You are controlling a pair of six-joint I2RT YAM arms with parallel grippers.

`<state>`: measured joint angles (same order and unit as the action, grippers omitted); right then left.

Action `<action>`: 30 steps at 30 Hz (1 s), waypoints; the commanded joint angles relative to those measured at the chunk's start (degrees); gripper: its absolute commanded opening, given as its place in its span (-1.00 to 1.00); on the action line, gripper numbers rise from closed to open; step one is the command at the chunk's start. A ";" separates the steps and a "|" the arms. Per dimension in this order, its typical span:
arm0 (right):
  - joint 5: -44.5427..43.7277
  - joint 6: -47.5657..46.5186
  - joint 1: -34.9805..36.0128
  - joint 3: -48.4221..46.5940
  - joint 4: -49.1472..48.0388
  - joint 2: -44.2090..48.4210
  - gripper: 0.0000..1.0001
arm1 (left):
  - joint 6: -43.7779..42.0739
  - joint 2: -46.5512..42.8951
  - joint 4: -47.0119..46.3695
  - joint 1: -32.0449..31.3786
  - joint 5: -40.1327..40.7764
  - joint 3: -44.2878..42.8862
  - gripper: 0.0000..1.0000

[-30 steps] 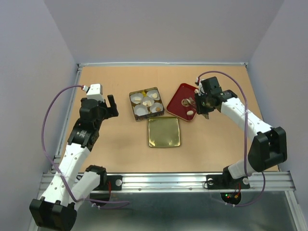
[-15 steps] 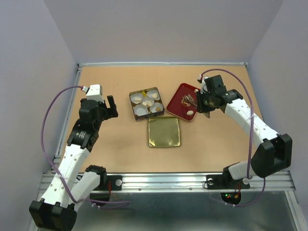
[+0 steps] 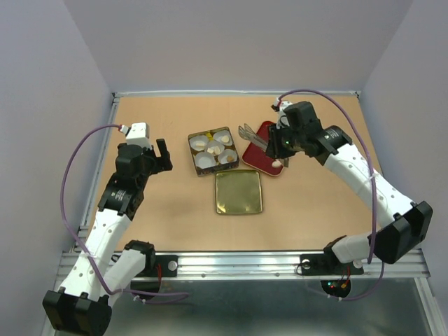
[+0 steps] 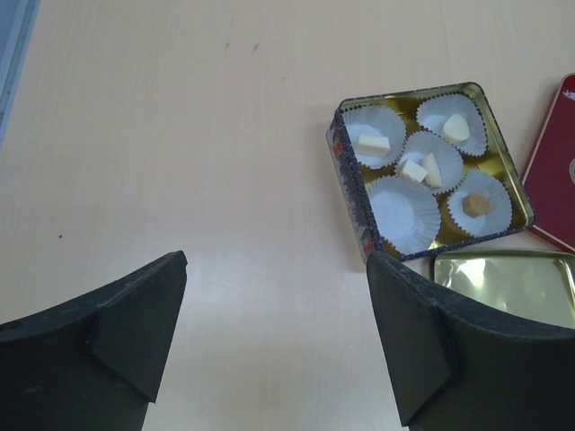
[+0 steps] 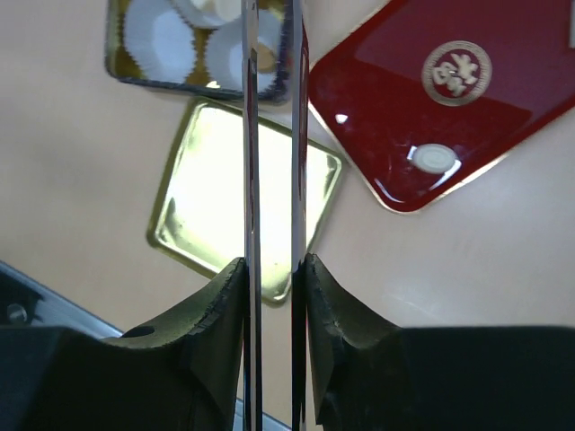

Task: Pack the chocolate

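Lilac walls are seen round a tan wooden tabletop. The right pincer is clamped on metal tweezers. Their blades are pressed nearly together and aimed from it toward the square tin, presumably because the lumps are too small for the broad pads. Whether a lump is pinched at the tips cannot be told. The left pincer is held wide apart with nothing in it, parked clear of the work. Most of the chocolate is resolved only by the left wrist view, ahead and right of that pincer: cream and tan lumps sit in four paper cups, with one cup bare. The right wrist view makes plain one white lump on the red lid, right of the blades, and a gold tray beneath them.
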<state>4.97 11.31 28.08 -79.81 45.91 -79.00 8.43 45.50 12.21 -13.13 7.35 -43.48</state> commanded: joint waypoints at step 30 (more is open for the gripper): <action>-2.95 4.16 10.16 -8.17 0.85 -8.97 -0.22 | -0.51 2.58 -4.21 0.03 -0.24 0.07 0.85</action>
<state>2.57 15.86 38.26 -84.62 47.70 -88.38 8.45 48.16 10.46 -13.13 7.31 -43.46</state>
